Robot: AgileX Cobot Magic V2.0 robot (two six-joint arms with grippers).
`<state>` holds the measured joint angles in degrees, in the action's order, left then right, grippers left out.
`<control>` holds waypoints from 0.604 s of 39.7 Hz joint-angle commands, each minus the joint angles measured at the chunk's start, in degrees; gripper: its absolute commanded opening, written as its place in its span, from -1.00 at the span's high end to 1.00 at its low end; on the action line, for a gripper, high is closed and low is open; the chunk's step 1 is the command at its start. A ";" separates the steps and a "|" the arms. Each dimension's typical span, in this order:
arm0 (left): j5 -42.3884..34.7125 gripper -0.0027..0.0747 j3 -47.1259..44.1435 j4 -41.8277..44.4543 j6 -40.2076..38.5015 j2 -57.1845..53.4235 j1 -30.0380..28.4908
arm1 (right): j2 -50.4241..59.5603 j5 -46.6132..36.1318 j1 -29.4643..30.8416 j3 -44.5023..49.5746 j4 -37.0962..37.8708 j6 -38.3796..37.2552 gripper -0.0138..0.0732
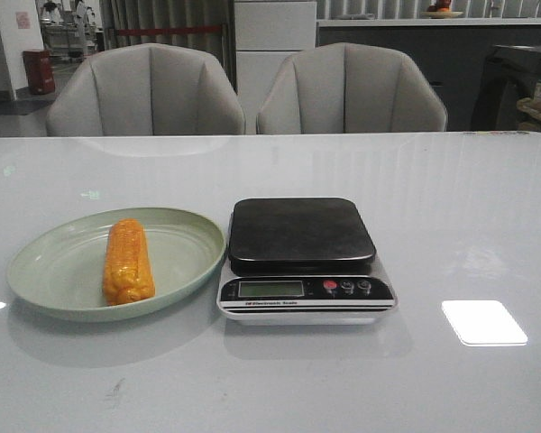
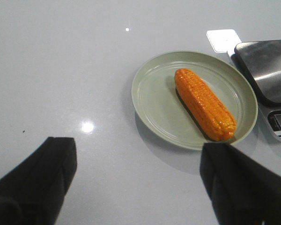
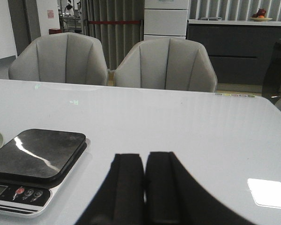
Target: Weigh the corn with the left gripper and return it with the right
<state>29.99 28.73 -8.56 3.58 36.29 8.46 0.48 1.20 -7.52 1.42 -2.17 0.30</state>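
Note:
The orange-yellow corn (image 1: 127, 262) lies on the pale green plate (image 1: 54, 271) at the left of the table. It also shows in the left wrist view (image 2: 204, 103) on the plate (image 2: 154, 98). The scale (image 1: 302, 236) with a black pan stands right beside the plate; it also shows in the right wrist view (image 3: 35, 154). My left gripper (image 2: 138, 161) is open and empty above bare table, short of the plate. My right gripper (image 3: 144, 161) is shut and empty, to the right of the scale. Neither gripper shows in the front view.
The white table (image 1: 451, 207) is glossy with a bright light reflection (image 1: 483, 322) at the right front. Two grey chairs (image 1: 149, 90) stand behind its far edge. The scale's display and buttons (image 1: 346, 287) face the front.

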 commanded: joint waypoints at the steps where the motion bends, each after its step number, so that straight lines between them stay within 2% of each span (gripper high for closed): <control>1: -2.84 -0.70 4.67 -3.79 -0.43 5.22 0.39 | 1.13 -4.69 0.43 0.66 0.58 0.48 0.32; 6: -2.61 -0.70 7.51 -7.65 0.12 12.45 1.18 | 1.13 -4.69 0.43 0.66 0.58 0.48 0.32; 17: -6.15 -0.69 14.59 -10.50 -0.14 29.78 11.20 | 1.13 -4.69 0.43 0.66 0.58 0.48 0.32; 24: -7.28 -0.69 19.51 -12.49 -0.42 40.37 14.71 | 1.13 -4.69 0.43 0.66 0.58 0.48 0.32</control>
<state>26.23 44.53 -18.95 3.58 73.97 21.78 0.48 1.20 -7.52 1.42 -2.17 0.30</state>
